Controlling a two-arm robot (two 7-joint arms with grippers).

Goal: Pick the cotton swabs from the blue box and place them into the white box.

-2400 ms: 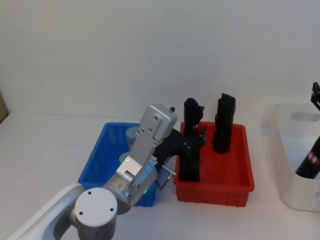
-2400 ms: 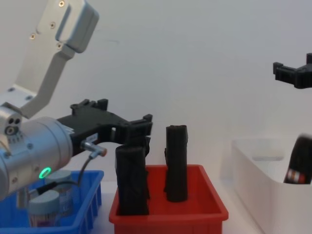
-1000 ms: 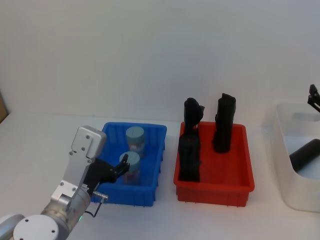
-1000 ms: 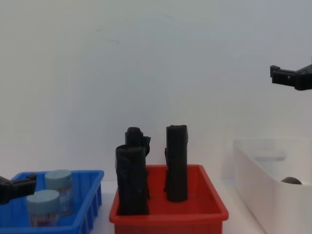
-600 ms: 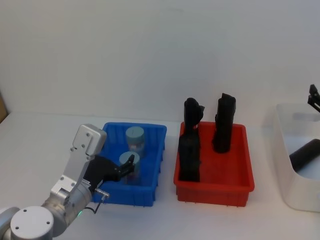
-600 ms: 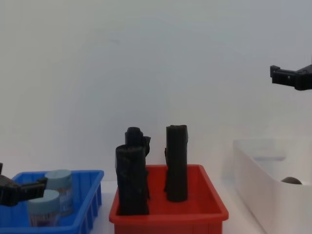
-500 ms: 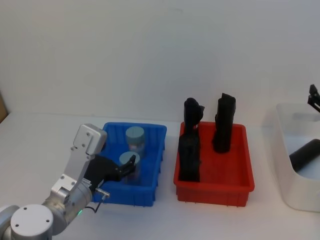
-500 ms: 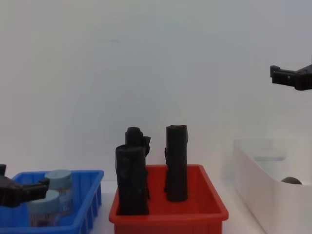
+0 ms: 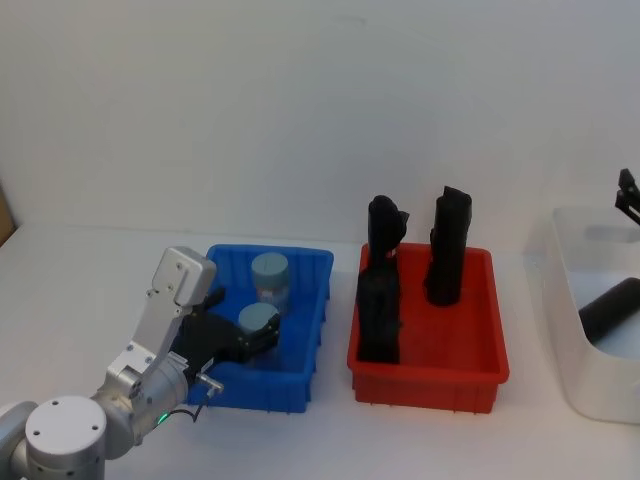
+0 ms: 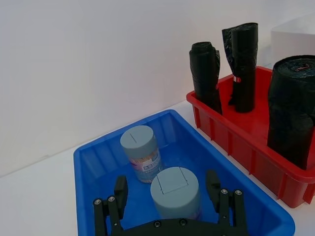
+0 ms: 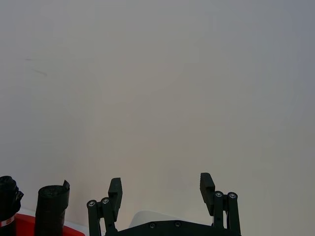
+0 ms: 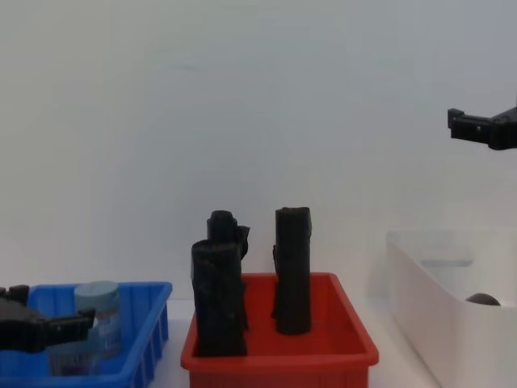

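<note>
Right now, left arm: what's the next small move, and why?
Probably close the left gripper: its open fingers flank the nearer cotton swabs jar in the blue box, with gaps on both sides. The right gripper sits open, up by the white box.

A red tray sits on the white table in front of a plain pale wall. Three black rolls of plastic bags stand upright in it: one at the front left, one close behind it at the back left, and one at the back right, apart from the other two. A fourth black roll lies tilted on its side inside the white box.
</note>
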